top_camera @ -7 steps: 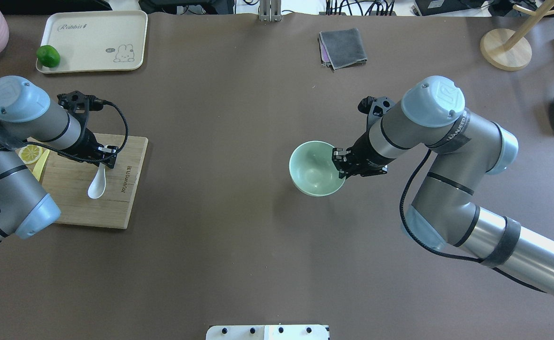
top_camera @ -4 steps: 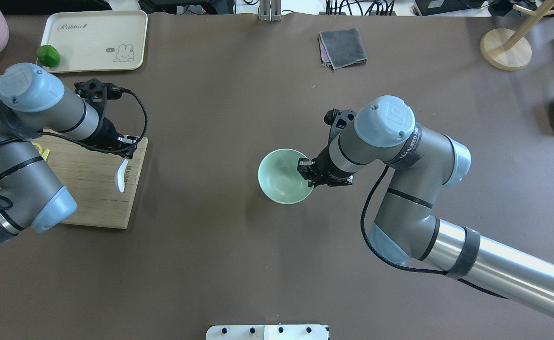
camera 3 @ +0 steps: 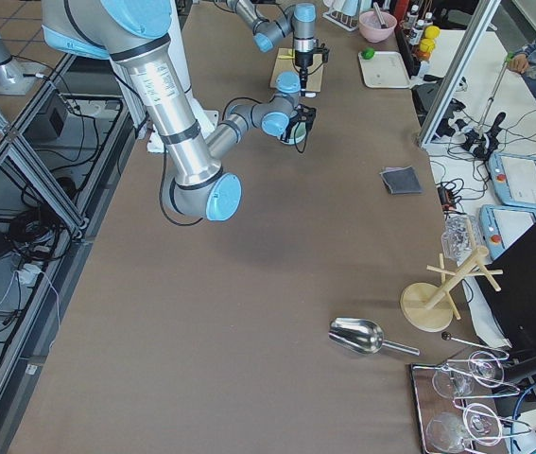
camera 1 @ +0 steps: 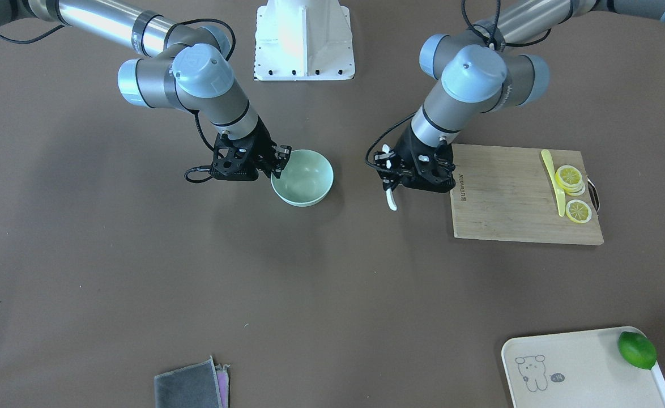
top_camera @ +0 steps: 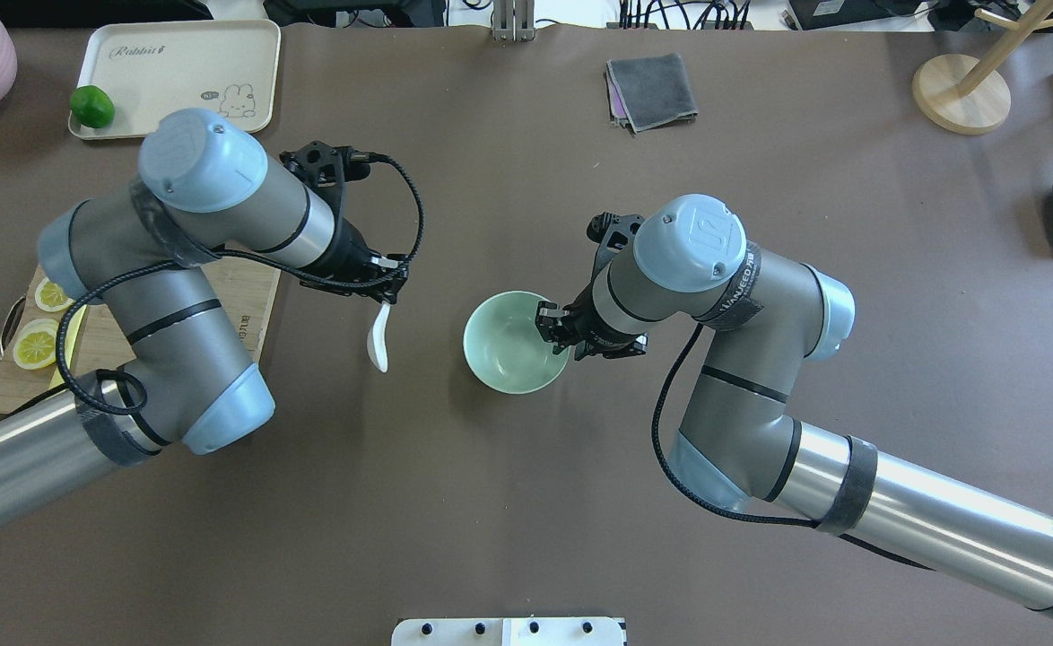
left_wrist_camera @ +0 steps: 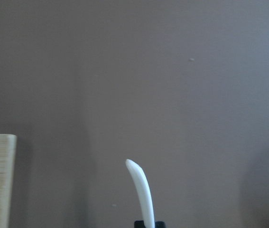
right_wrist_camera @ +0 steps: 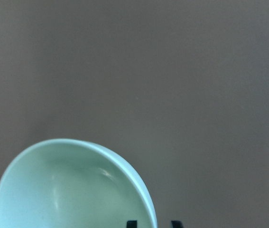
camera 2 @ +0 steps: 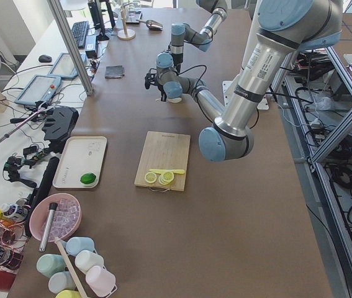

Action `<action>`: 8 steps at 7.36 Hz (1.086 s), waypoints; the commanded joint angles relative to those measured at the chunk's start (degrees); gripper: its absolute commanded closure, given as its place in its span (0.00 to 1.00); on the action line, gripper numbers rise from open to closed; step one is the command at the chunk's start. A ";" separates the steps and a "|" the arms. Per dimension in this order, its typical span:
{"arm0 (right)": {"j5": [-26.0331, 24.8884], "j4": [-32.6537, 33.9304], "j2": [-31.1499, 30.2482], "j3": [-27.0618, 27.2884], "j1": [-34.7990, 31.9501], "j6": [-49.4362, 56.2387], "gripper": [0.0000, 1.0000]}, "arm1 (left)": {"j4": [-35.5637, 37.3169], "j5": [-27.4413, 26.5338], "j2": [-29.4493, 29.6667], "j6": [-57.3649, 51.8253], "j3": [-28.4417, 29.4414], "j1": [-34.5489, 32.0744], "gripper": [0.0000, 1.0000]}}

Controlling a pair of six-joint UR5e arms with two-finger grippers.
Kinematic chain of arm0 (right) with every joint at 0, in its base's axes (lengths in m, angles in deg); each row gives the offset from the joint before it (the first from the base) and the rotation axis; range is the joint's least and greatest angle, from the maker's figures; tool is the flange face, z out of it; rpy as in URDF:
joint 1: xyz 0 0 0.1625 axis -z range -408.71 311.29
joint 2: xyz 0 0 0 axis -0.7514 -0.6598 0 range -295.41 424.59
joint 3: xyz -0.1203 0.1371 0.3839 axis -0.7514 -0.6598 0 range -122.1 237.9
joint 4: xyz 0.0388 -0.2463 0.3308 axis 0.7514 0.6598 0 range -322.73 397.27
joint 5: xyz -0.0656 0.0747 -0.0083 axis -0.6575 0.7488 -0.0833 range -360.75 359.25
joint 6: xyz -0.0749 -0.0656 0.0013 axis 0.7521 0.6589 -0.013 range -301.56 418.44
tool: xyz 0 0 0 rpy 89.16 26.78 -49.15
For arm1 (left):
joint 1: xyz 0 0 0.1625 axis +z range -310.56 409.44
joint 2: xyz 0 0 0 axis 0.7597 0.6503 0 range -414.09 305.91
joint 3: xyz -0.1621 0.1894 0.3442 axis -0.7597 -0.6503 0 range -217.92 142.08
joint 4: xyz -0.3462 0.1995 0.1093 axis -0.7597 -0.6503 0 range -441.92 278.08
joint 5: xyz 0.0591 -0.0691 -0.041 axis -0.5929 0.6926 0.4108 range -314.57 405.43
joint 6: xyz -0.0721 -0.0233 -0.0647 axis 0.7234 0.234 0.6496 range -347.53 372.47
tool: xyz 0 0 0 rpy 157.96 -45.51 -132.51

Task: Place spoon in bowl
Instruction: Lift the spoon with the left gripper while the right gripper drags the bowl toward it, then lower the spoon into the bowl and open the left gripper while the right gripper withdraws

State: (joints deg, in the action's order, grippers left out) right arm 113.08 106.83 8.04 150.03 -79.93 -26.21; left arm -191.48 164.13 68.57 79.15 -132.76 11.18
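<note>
While the left fingers (top_camera: 392,285) clamp the handle of the spoon (top_camera: 378,343) so its scoop hangs clear of the bench (top_camera: 455,520), near and left of the bowl (top_camera: 501,363), the right fingers (top_camera: 546,321) are opening around that bowl's right rim, presumably leaving it there as the target.

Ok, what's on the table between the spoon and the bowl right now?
Nothing. In the overhead view only bare brown table separates the spoon, hanging from the left pincer, from the bowl; the front-facing view agrees.

spoon (top_camera: 379,345) 1 | bowl (top_camera: 498,361) 1 | tray (top_camera: 177,85) 1 | lime (top_camera: 92,106) 1 (on tray) | cloth (top_camera: 652,90) 1
</note>
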 commanded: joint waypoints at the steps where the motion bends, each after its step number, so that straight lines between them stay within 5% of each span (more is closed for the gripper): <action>1: 3.21 -0.22 -5.55 4.96 -4.35 0.98 0.00 | -0.13 -1.79 5.03 3.36 1.41 3.44 1.00; 3: 12.95 -0.22 -15.92 10.07 -13.83 11.90 0.00 | -0.31 -4.52 11.24 6.70 6.04 6.34 1.00; 4: 13.51 -0.22 -18.32 10.09 -15.96 15.97 0.00 | -0.66 -7.05 12.06 6.71 7.47 7.48 1.00; 5: 13.52 -0.22 -19.04 9.66 -16.94 17.75 0.00 | -1.01 -7.51 12.33 6.36 7.65 7.50 0.57; 6: 13.52 -0.13 -19.13 9.74 -17.12 17.86 0.00 | -1.01 -8.13 12.25 5.23 7.92 7.15 0.02; 8: 13.52 -0.13 -20.27 9.91 -18.17 17.95 0.00 | -0.49 -7.35 10.16 4.78 6.70 3.12 0.02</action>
State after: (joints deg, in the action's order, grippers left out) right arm 126.57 106.69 -11.37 159.82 -97.26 -8.50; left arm -192.24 156.36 80.18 84.26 -125.25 16.56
